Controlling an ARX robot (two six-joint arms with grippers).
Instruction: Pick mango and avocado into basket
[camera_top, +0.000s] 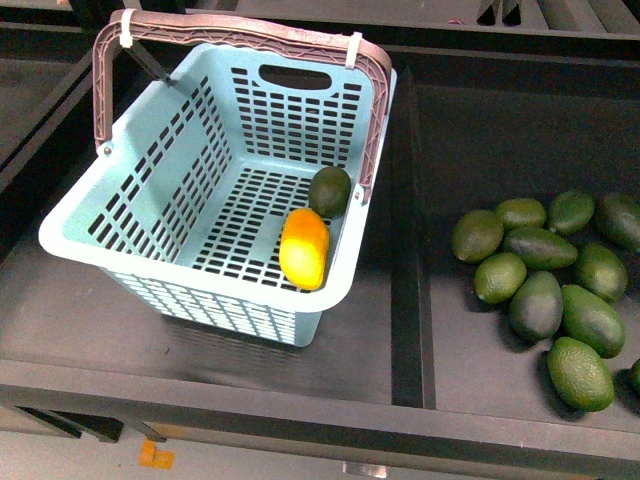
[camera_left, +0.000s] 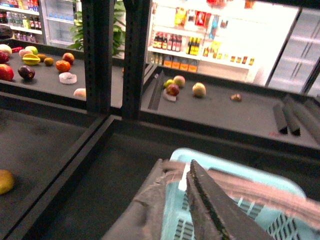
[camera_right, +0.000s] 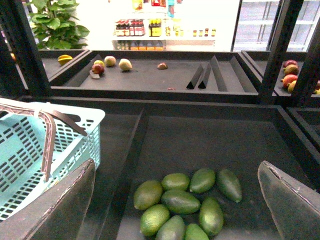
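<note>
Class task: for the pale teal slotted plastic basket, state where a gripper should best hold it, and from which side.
Probably the brown ribbed swing handle, mid-span between its white zip ties, approached from above: it stands raised over the pale teal slotted plastic basket, leaving room for fingers.

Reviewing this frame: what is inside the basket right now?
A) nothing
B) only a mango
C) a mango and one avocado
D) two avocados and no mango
C: in the front view the mango and one avocado lie together on the floor of the basket.
</note>
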